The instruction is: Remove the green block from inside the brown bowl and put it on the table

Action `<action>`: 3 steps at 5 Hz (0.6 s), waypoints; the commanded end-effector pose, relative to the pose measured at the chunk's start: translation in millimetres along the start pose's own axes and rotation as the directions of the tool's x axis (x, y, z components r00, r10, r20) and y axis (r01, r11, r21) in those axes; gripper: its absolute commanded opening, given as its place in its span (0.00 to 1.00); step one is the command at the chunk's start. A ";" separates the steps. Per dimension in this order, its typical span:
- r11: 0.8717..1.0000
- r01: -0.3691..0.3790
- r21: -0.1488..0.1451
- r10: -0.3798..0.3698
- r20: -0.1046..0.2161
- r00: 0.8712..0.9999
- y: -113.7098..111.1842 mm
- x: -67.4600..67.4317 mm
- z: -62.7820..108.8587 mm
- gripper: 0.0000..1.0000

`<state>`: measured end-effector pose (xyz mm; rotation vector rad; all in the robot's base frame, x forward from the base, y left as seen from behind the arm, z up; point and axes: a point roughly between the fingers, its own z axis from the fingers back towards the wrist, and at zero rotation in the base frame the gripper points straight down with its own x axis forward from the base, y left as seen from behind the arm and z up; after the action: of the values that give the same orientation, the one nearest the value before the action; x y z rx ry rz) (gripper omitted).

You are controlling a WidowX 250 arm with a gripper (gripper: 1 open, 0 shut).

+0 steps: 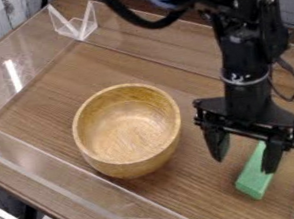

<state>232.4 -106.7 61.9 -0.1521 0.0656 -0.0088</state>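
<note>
The green block point(258, 173) lies on the table point(157, 60) to the right of the brown bowl point(128, 130), near the right acrylic wall. My gripper point(247, 150) hangs straight down just above it, open, with its black fingers point(219, 143) spread to either side of the block's upper end. Nothing is held. The bowl is empty, and its grained inside is fully in view.
Clear acrylic walls point(35, 160) border the tabletop on all sides, one close to the block on the right. A small clear triangular stand point(75, 25) sits at the back left corner. Black cables trail behind the arm point(248, 29).
</note>
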 end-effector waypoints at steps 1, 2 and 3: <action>1.000 -0.010 -0.030 0.012 0.084 0.996 6.1 16.4 37.8 1.00; 0.998 -0.056 -0.024 0.059 0.130 0.990 34.6 33.5 84.6 1.00; 0.998 -0.059 -0.018 0.061 0.165 0.984 55.9 48.8 124.2 1.00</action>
<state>284.5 -33.9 157.2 -0.1621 -0.0380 0.0732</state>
